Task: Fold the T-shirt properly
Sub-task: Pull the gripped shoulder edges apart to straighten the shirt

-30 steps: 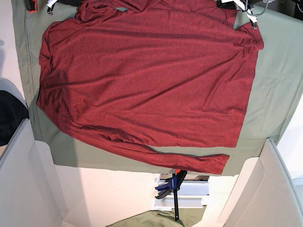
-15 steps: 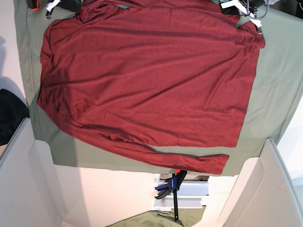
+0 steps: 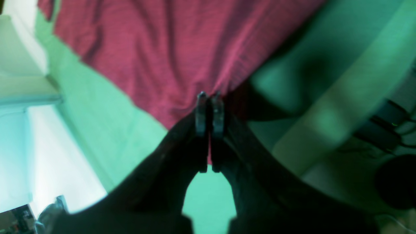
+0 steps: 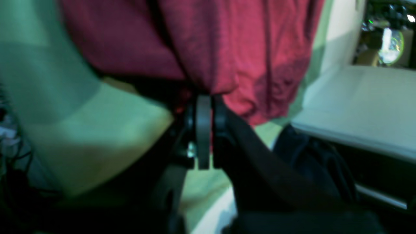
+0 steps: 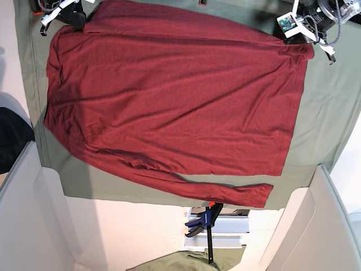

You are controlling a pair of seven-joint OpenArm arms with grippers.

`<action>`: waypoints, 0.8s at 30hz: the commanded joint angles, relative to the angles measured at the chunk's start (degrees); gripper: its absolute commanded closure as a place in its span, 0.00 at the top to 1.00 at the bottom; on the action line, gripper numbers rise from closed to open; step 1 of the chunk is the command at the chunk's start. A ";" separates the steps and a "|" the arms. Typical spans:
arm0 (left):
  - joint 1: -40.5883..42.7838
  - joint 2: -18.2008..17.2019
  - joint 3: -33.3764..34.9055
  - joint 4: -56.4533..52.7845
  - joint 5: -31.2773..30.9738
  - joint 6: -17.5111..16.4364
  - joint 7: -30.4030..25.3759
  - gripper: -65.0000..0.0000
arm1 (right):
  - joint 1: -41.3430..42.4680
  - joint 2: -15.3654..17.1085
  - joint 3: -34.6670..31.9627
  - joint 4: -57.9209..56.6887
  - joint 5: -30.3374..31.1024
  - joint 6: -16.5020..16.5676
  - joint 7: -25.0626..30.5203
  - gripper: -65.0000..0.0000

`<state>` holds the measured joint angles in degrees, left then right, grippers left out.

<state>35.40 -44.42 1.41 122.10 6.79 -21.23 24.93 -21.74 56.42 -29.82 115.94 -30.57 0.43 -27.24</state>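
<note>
At ten o'clock of the base view, right gripper (image 5: 72, 17) low over the top edge of the T-shirt (image 5: 175, 96), arm reaching in from beyond the upper border. Seen from its own wrist, fingers pressed together with red knit bunched and pinched between the tips (image 4: 208, 100), cloth hanging in soft vertical folds above. Clamped on the shirt, then

Across the middle, maroon long-sleeved shirt spread flat over an olive-green sheet (image 5: 327, 113), thin and matte, with shallow diagonal wrinkles. One sleeve stretched along the lower edge toward five o'clock, cuff (image 5: 260, 195) near the sheet's border. Left shoulder edge rounded and slightly rumpled at nine o'clock

At six o'clock, below the sheet, blue-and-black clamp (image 5: 206, 221) with an orange tip, upright against pale surfaces

At one o'clock, left gripper (image 5: 302, 31) at the shirt's upper right corner, white fittings and cables visible on the arm. From its wrist, dark fingers closed tight (image 3: 209, 110), a sliver of red fabric caught between them and the ribbed knit fanning out beyond the tips. Gripping the shirt's edge as well. Green sheet smooth on both sides of the fingers, blurred at the right
</note>
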 commanded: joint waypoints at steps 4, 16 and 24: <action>-2.54 -0.68 -3.87 0.46 -2.91 -0.72 -3.06 0.00 | 2.34 1.01 5.25 0.83 6.88 0.35 0.42 0.00; -19.12 -0.66 -3.93 -15.63 -10.51 -8.79 -6.12 0.00 | 12.68 0.37 5.75 -4.39 12.98 2.36 4.46 0.00; -25.59 -0.68 0.20 -23.26 -11.04 -9.51 -9.03 0.00 | 17.40 -1.16 5.68 -8.44 15.63 4.98 6.56 0.00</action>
<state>10.52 -43.99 2.11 98.08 -3.90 -30.92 17.17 -5.08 54.13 -24.75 106.94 -14.41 4.12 -21.23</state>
